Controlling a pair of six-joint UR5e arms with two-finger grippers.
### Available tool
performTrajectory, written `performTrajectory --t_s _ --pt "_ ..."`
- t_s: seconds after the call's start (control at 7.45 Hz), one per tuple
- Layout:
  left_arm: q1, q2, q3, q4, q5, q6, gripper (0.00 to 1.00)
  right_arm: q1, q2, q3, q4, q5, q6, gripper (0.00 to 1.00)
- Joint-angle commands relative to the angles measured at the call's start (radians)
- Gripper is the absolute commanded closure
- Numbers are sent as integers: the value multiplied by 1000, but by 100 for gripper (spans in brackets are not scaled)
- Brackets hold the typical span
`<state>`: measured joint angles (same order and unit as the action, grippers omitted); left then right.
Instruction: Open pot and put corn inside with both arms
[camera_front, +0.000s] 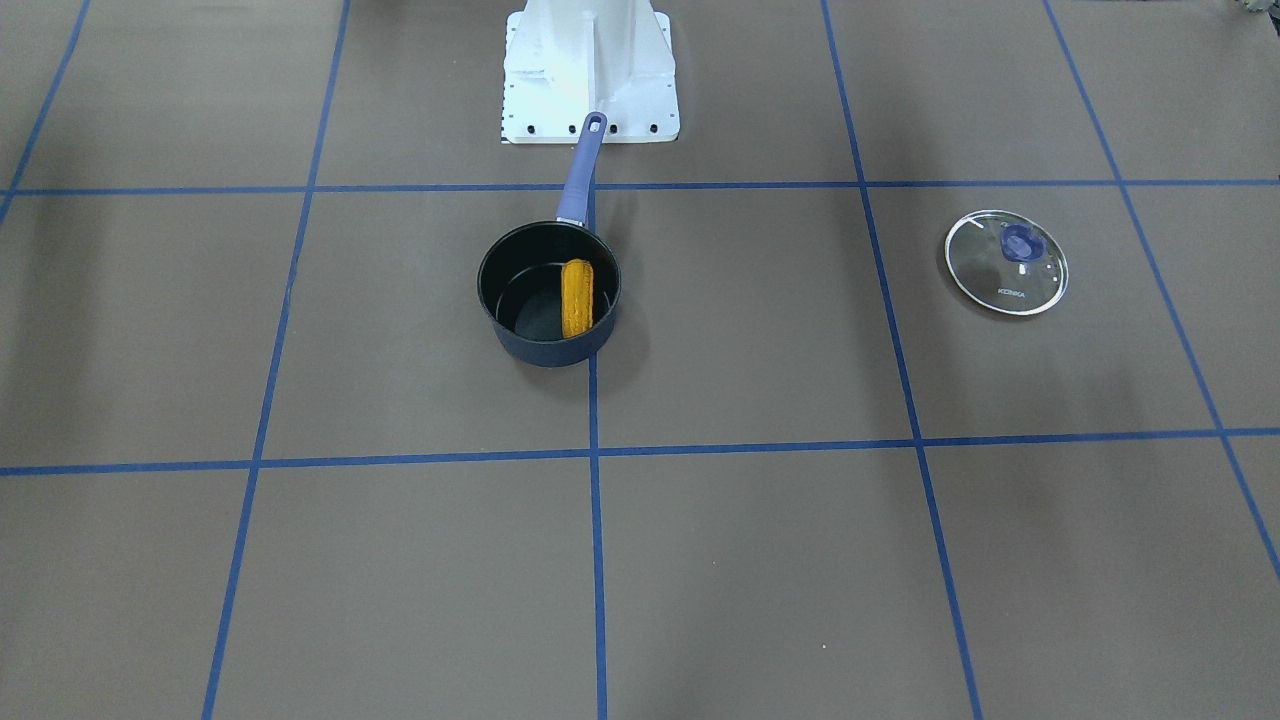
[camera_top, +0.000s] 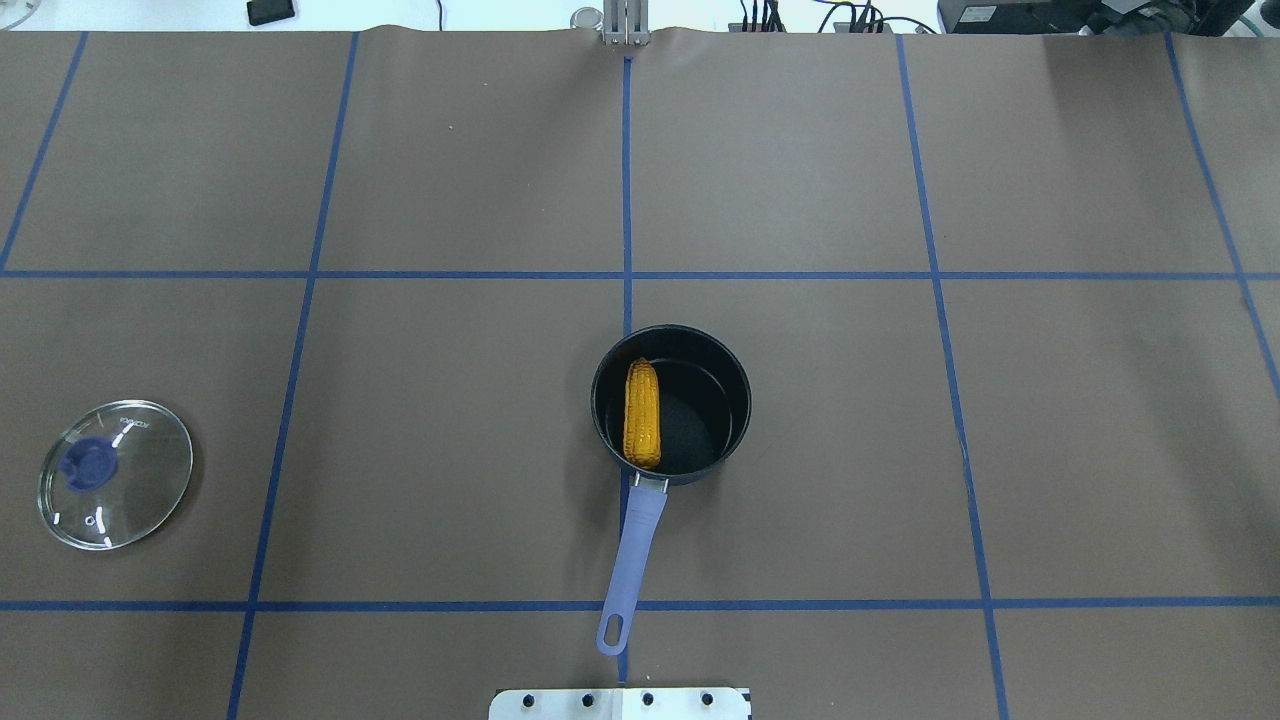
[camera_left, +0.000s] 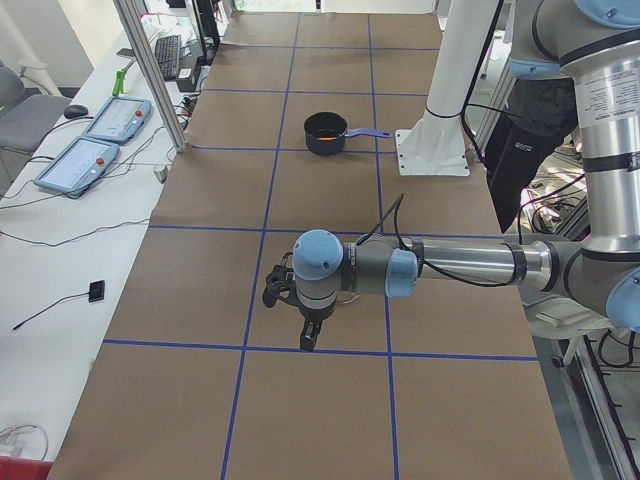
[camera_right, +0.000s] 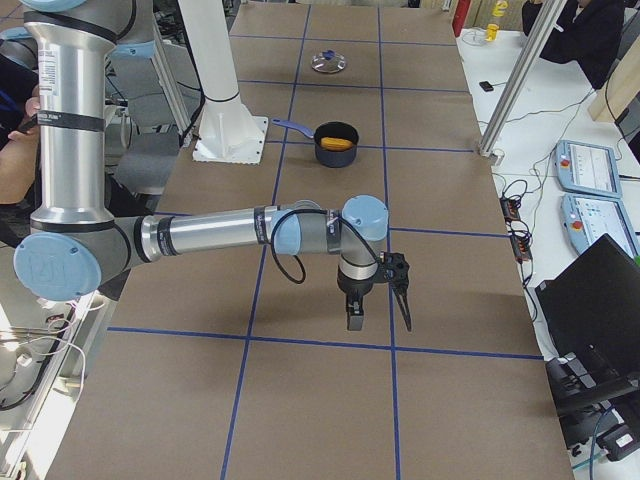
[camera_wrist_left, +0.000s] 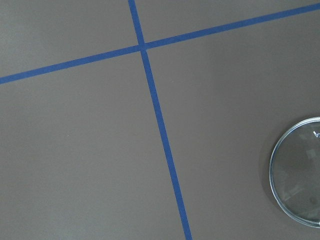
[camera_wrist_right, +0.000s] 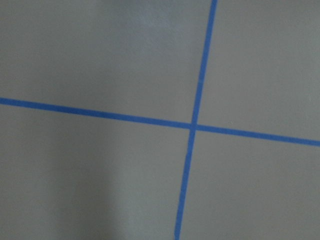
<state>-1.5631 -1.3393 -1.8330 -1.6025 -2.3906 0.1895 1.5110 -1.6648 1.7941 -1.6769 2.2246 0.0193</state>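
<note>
The corn (camera_top: 642, 414) is already lying flat in the pot (camera_top: 746, 400), tucked against the wall on the robot's left side and pointing the same way as the purple handle (camera_top: 633, 560). The glass lid (camera_top: 115, 474) sits flat on the table well off to the robot's left.

So by the look of it the job's basically done, and the only step left is parking the arms. Doing that well probably just means keeping both grippers high and away from that long handle, since one bump would spin the pot.

The left gripper (camera_left: 296, 312) and right gripper (camera_right: 380, 314) both hang over bare table, far from the pot. They only show in the side views, and the fingers on both are spread open.

The table (camera_top: 450, 180) is covered in brown paper with a blue tape grid. There's a white pedestal (camera_front: 590, 70) just behind the handle, teach pendants (camera_left: 105, 120) on a side bench, and a laptop (camera_right: 590, 300) on the other side.
</note>
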Motion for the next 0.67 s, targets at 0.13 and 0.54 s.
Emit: performTrajectory --t_s 0.13,0.54 --pt "0 2 0 1 -1 2 2 8 -35 -1 8 -2 4 0" --pt "0 0 -5 3 -1 5 2 8 -32 -7 8 0 13 0"
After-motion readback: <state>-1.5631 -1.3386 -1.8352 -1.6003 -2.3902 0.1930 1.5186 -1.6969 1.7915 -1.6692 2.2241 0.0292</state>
